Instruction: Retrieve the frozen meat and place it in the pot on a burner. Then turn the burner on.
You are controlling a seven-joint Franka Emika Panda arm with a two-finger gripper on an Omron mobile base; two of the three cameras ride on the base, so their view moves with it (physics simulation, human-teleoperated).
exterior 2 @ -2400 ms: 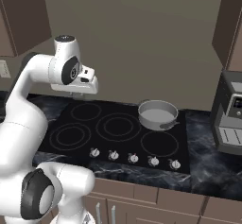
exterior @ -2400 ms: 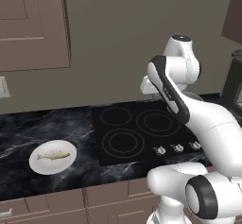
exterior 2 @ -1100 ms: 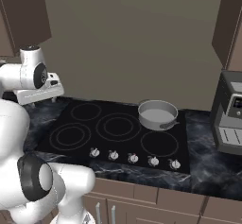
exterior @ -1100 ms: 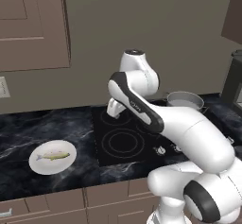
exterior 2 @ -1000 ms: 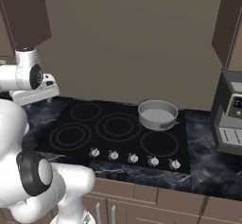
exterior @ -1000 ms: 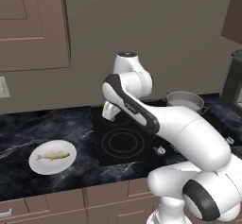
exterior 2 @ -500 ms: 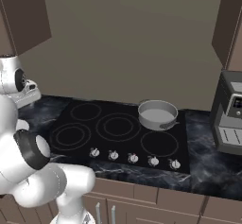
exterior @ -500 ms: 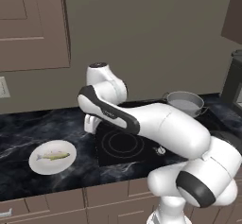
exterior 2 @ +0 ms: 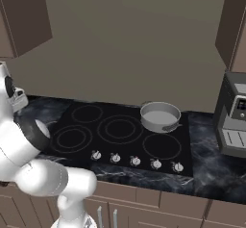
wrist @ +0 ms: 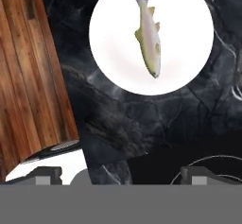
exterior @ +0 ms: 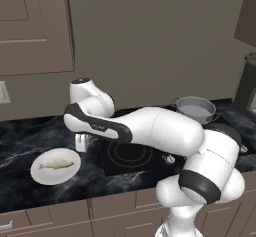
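Note:
The frozen meat [exterior: 58, 165] is a small yellowish-olive fish lying on a round white plate [exterior: 41, 173] on the dark marble counter, left of the cooktop. From the hand view, the fish [wrist: 150, 35] lies lengthwise on the plate [wrist: 113, 43], ahead of my fingertips. My gripper [exterior: 84, 143] hangs open just right of the plate and above the counter, holding nothing. In the hand view the gripper [wrist: 123, 176] shows two tips set wide apart. The grey metal pot [exterior: 195, 110] stands on the back right burner, also seen in the right base view [exterior 2: 160, 116].
A black cooktop [exterior 2: 115, 131] has a row of knobs [exterior 2: 136, 160] along its front edge. A coffee machine [exterior 2: 234, 121] stands at the far right. Wooden cabinet fronts [wrist: 33, 72] lie below the counter edge. Upper cabinets [exterior: 32, 26] hang on the left.
The arm has swung left from above the cooktop to beside the plate and come lower. The gripper stayed open. Fish, plate and pot have not moved.

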